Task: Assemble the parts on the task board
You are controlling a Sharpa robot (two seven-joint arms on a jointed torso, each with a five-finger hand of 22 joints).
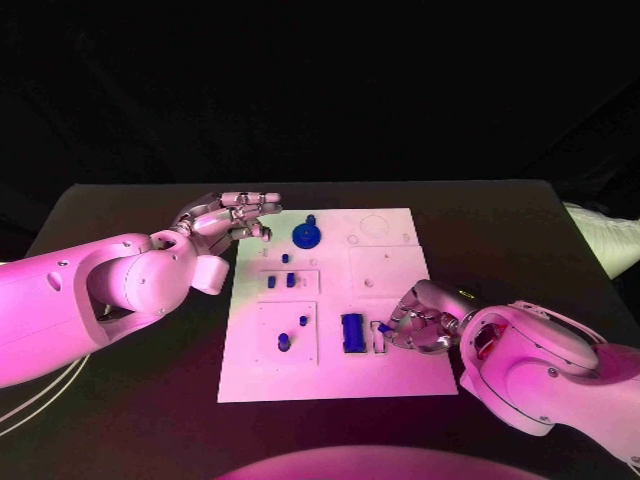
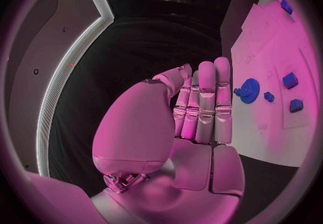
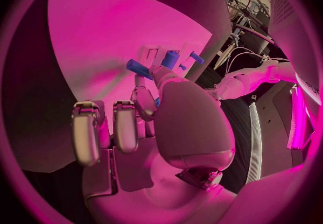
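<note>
While I'm watching from the head camera, the task board [image 1: 392, 375] sits in the middle of the black table [image 1: 118, 215], with the blue parts scattered over it. My left hand [image 1: 228, 219] is parked at the board's far left corner, and in the left wrist view its fingers [image 2: 206, 106] are straight and pressed side by side, palm bare, so it's got hold of nothing. Just beside those fingertips is the blue gear [image 1: 307, 235], lying flat on the board. A bit nearer to me there are a few small blue pegs [image 1: 281, 281] standing in the left column, and another small blue piece [image 1: 284, 341] in the near-left panel.

My right hand [image 1: 421, 322] is down on the board's right side, fingers curled in next to the long blue block [image 1: 352, 332]. In the right wrist view a blue bit peeks out near the fingertips [image 3: 143, 92], but honestly I can't tell whether it's actually pinched or just sitting behind them.
</note>
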